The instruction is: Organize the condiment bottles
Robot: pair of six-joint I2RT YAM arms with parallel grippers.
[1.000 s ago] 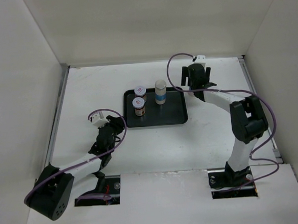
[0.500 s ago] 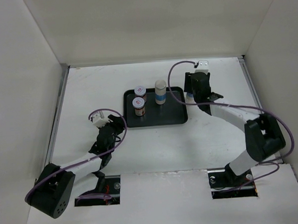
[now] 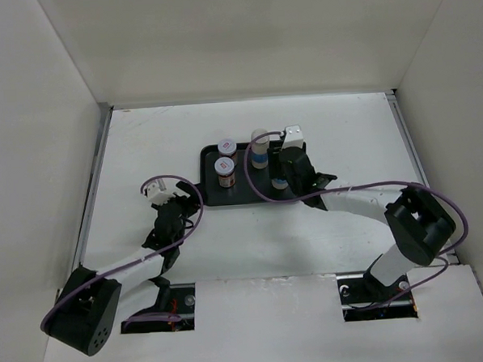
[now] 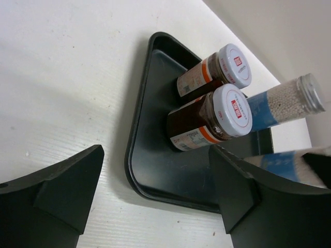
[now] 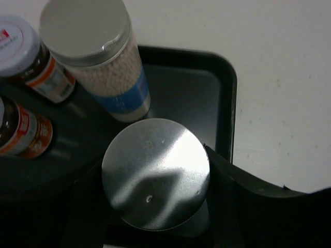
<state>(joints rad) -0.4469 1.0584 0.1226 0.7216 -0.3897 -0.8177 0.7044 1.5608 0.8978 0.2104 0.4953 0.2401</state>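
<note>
1. A black tray [image 3: 230, 195] lay mid-bench [image 3: 142, 146], and white walls [image 3: 218, 44] closed the bench in at 9, 12 and 3 o'clock.
2. Two short brown jars with white, red-marked lids stood upright in the tray's 10 o'clock corner: the far jar [image 3: 226, 149] and, just beside it at 6 o'clock, the near jar [image 3: 225, 172].
3. Two tall whitish bottles with grey caps and blue bands made four containers in all.
4. The free tall bottle [image 3: 260, 147] stood upright at the tray's 12 o'clock edge, at the far jar's 3 o'clock.
5. The right tool [image 3: 283, 177] pinched the held tall bottle [image 5: 155, 173] over the tray's 3 o'clock half. The free tall bottle crowded it at 11 o'clock. I cannot tell whether its base touched the tray.
6. The left tool [image 3: 180, 202] was spread and held nothing, over the bench at the tray's 8 o'clock.
</note>
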